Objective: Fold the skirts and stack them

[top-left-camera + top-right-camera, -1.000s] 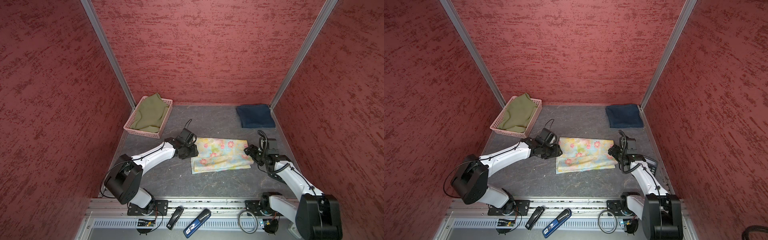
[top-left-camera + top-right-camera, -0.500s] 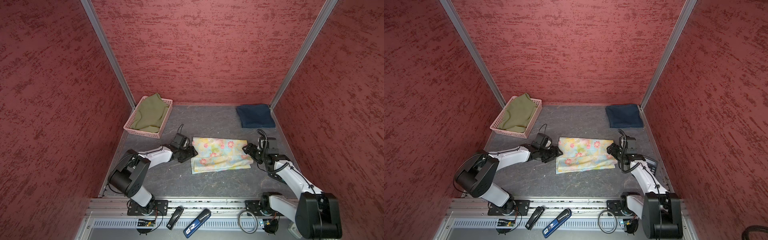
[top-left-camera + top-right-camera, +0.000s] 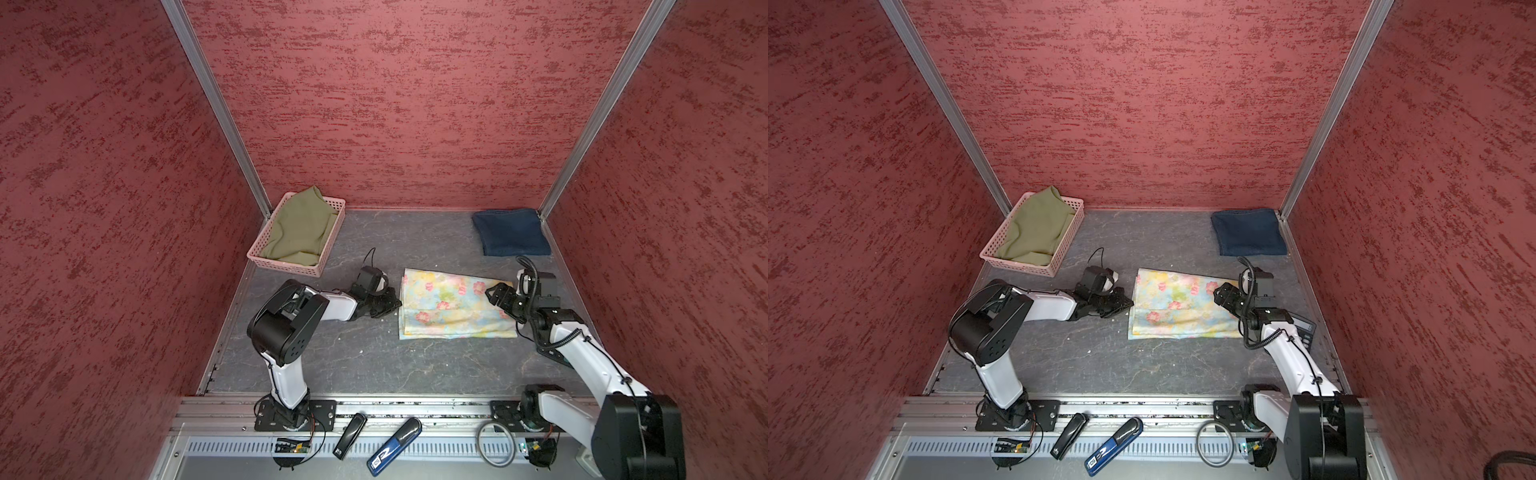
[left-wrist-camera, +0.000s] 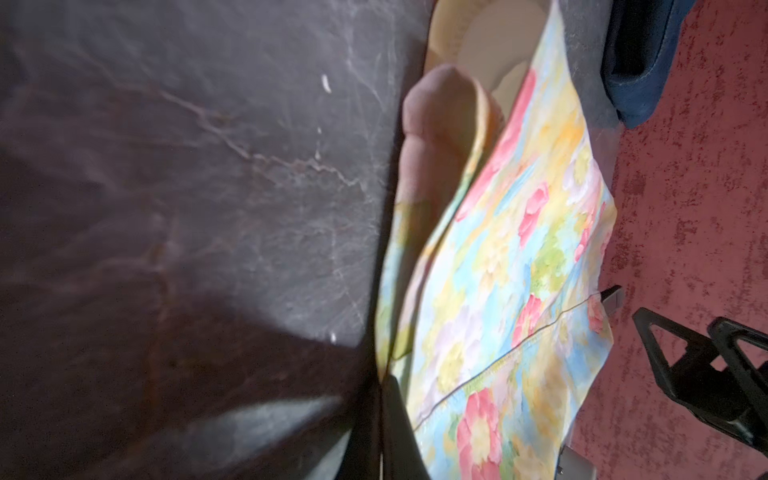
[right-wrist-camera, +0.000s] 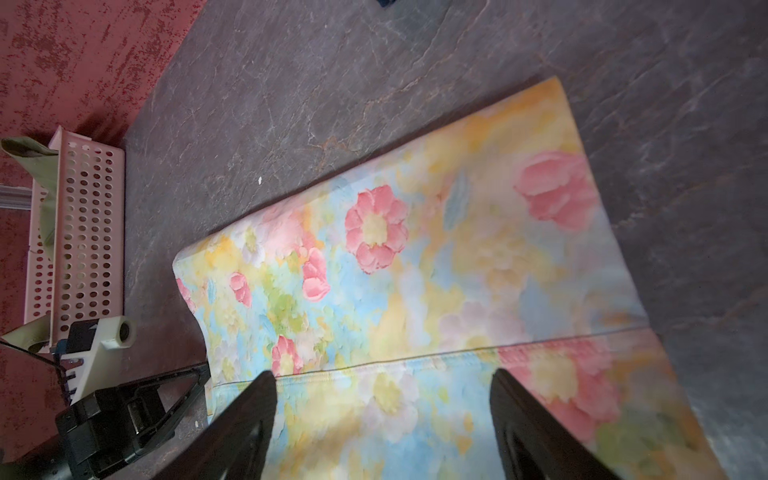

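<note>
The floral skirt lies folded into a flat rectangle in the middle of the floor. My left gripper lies low at its left edge. In the left wrist view its jaws are pressed together with the skirt's edge pinched at their tips. My right gripper hovers open over the skirt's right end, and cloth shows between its fingers. The olive skirt lies crumpled in the basket. The dark blue skirt sits folded at the back right corner.
A pink perforated basket stands at the back left. Red walls close in three sides. On the front rail lie a black tool, a blue device and a cable ring. A dark keypad lies by the right arm.
My left arm has folded back and come down, bringing its gripper to the floral skirt's left edge, where it shut. My right gripper has edged a little further over the skirt's right end.
</note>
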`<action>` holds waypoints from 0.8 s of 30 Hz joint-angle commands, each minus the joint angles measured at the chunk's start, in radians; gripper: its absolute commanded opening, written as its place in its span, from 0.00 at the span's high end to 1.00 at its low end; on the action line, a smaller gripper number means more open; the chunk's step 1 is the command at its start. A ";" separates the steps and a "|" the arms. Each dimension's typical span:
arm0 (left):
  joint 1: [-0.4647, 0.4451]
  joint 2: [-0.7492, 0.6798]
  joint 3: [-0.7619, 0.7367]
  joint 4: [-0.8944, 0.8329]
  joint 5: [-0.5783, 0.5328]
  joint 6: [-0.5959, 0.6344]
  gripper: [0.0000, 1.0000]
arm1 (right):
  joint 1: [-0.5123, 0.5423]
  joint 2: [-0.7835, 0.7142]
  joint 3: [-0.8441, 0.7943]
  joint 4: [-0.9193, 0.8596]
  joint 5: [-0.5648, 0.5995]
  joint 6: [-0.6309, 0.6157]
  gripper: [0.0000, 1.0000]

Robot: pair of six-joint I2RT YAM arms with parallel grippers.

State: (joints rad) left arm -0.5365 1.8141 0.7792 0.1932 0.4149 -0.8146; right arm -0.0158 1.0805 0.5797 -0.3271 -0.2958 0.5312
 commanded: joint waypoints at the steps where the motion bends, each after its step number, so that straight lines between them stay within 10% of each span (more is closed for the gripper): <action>1: 0.012 0.024 0.001 -0.121 -0.075 0.030 1.00 | 0.004 -0.005 0.035 0.005 -0.008 -0.036 0.18; 22: 0.233 -0.217 -0.075 -0.344 -0.095 0.101 1.00 | 0.122 0.143 0.011 0.112 -0.057 -0.023 0.17; 24: 0.233 -0.248 -0.082 -0.353 -0.106 0.095 0.69 | 0.147 0.150 -0.004 0.125 -0.057 -0.011 0.18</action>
State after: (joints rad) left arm -0.2989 1.5948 0.7013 -0.1345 0.3096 -0.7219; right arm 0.1005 1.2209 0.5865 -0.2443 -0.3302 0.5125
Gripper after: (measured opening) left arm 0.135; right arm 0.824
